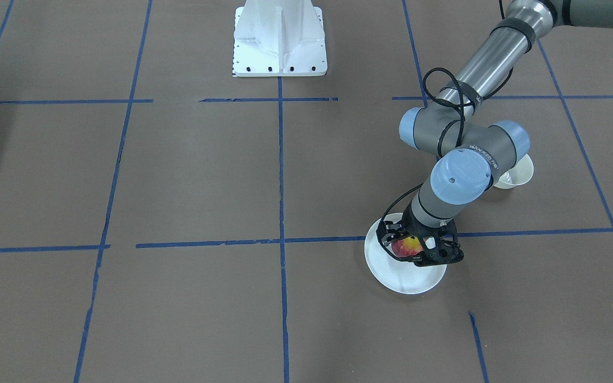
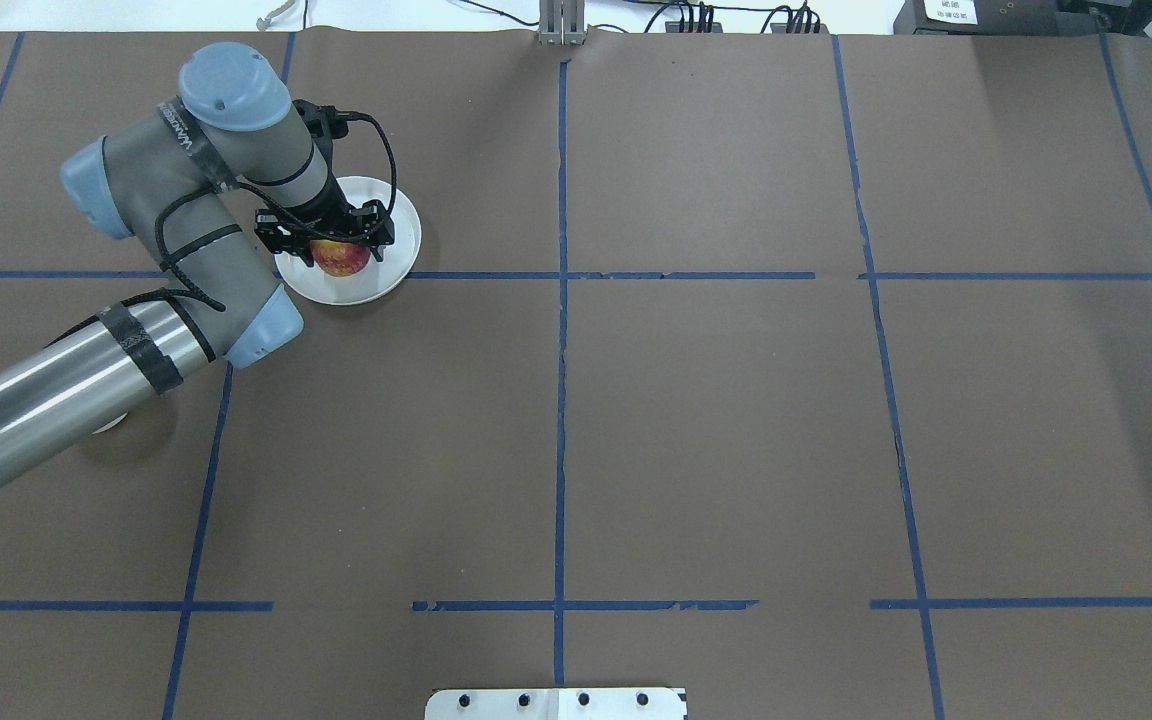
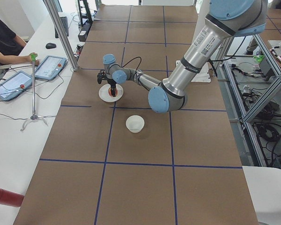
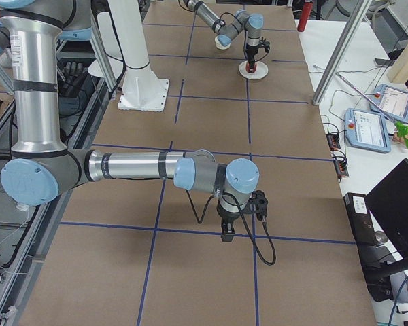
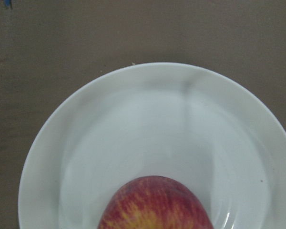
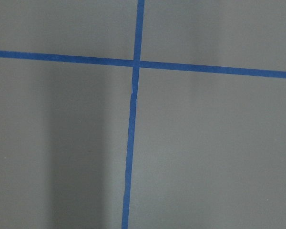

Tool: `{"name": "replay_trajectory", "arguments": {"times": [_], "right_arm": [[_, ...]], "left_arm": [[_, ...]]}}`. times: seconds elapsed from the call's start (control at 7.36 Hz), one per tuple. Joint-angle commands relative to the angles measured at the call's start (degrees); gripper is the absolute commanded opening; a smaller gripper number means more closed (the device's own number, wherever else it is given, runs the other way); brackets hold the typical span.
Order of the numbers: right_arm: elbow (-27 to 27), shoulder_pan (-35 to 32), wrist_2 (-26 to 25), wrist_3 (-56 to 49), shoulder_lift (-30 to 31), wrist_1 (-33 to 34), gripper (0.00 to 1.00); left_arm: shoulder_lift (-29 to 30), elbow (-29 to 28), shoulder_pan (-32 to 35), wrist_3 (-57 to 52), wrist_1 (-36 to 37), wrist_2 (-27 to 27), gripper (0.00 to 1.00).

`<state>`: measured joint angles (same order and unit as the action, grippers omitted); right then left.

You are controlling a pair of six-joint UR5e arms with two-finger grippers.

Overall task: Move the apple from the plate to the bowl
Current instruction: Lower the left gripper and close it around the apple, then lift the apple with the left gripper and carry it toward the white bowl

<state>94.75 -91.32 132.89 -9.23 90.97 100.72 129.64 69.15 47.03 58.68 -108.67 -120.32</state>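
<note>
The red and yellow apple (image 1: 406, 248) lies on the white plate (image 1: 410, 281). My left gripper (image 1: 419, 254) is down over the plate with its fingers on either side of the apple, and it looks open. From overhead the gripper (image 2: 334, 243) covers the top of the apple (image 2: 341, 260) on the plate (image 2: 398, 218). The left wrist view shows the apple (image 5: 155, 205) low against the plate (image 5: 133, 124). The off-white bowl (image 1: 518, 173) stands behind the left arm's elbow and shows whole in the exterior left view (image 3: 135, 123). My right gripper (image 4: 226, 229) hangs near the table; I cannot tell whether it is open.
The brown table carries blue tape lines (image 2: 561, 275). The white robot base (image 1: 280, 40) is at the robot's edge. The left arm's elbow (image 2: 236, 330) hangs over the bowl's side. Operators' tablets (image 3: 47, 65) lie beyond the table's far edge.
</note>
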Motion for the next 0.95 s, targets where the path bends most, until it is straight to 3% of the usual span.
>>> {"name": "replay_trajectory", "arguments": {"times": [0.0, 0.14, 0.27, 0.54, 0.81], "right_arm": [[0.0, 0.0, 0.0, 0.0, 0.0, 0.0, 1.00], [0.0, 0.0, 0.0, 0.0, 0.0, 0.0, 1.00], [0.0, 0.0, 0.0, 0.0, 0.0, 0.0, 1.00], [0.0, 0.0, 0.0, 0.0, 0.0, 0.0, 1.00], [0.0, 0.0, 0.0, 0.0, 0.0, 0.0, 1.00]], "left_arm": [[0.1, 0.2, 0.3, -0.1, -0.1, 0.0, 0.44], [0.1, 0.9, 2.2, -0.6, 0.6, -0.2, 0.15], [-0.3, 3.7, 4.5, -0.8, 1.8, -0.5, 0.00], [-4.7, 15.9, 6.9, -6.5, 11.3, -0.6, 0.00], [-18.8, 34.0, 7.3, -7.8, 13.8, -0.3, 0.00]]}}
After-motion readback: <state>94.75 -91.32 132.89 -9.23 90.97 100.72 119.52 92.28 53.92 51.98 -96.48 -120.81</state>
